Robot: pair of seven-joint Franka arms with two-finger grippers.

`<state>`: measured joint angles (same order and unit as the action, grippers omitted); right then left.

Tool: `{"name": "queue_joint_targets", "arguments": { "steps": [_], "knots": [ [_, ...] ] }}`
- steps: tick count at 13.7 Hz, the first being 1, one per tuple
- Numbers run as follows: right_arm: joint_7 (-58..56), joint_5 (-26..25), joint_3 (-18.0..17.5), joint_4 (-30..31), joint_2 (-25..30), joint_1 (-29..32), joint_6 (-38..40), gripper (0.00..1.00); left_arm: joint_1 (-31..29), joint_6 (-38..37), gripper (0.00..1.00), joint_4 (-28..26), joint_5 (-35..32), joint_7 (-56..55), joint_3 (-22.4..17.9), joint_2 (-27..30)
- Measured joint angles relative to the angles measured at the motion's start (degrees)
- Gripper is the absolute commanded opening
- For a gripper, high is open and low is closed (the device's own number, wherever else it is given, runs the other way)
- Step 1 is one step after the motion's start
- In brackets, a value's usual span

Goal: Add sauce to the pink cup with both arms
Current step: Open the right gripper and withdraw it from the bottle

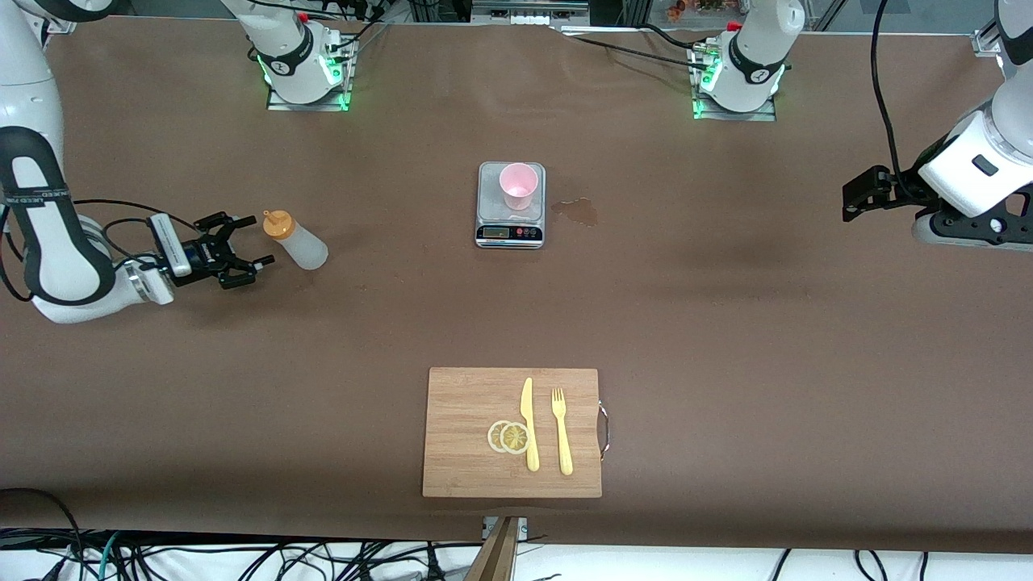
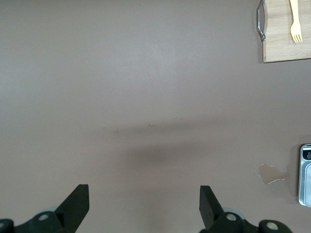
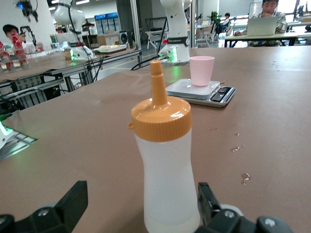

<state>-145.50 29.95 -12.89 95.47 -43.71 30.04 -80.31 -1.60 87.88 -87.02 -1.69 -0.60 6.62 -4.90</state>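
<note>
The sauce bottle [image 1: 295, 240], whitish with an orange nozzle cap, stands upright on the brown table toward the right arm's end. My right gripper [image 1: 257, 240] is open a little above the table beside it. In the right wrist view the bottle [image 3: 165, 165] stands at the mouth of the right gripper [image 3: 142, 189], close to one finger and well apart from the other, not gripped. The pink cup [image 1: 517, 186] stands on a small scale [image 1: 510, 232] mid-table; the right wrist view also shows this cup [image 3: 201, 70]. My left gripper [image 1: 849, 202] waits open over bare table at the left arm's end, nothing between its fingers [image 2: 77, 201].
A wet spill lies beside the scale toward the left arm's end. A wooden cutting board [image 1: 464, 464] with a knife [image 1: 529, 424], a fork [image 1: 562, 432] and lemon slices [image 1: 508, 436] lies near the front edge.
</note>
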Motion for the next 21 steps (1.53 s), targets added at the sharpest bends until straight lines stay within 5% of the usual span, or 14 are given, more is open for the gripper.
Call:
{"name": "queue_joint_targets", "arguments": {
  "steps": [4,9,15,21],
  "knots": [
    [2.59,-3.74,-0.57,-3.07,6.58,-0.77,-0.16,1.0,0.0,-0.01,1.0,0.01,0.0,0.0,0.0,0.0],
    [23.4,-10.78,-0.9,-2.89,21.83,-6.19,-1.95,1.0,0.0,-0.02,1.0,0.03,0.0,0.0,0.0,0.0],
    [55.94,-15.81,1.37,3.85,38.0,-14.41,-8.73,1.0,0.0,-0.04,1.0,0.05,0.0,0.0,0.0,0.0],
    [98.2,-22.59,4.5,5.16,47.63,-23.84,-9.88,1.0,-0.01,-0.04,1.0,0.06,0.0,0.0,0.0,0.0]
  ]
}}
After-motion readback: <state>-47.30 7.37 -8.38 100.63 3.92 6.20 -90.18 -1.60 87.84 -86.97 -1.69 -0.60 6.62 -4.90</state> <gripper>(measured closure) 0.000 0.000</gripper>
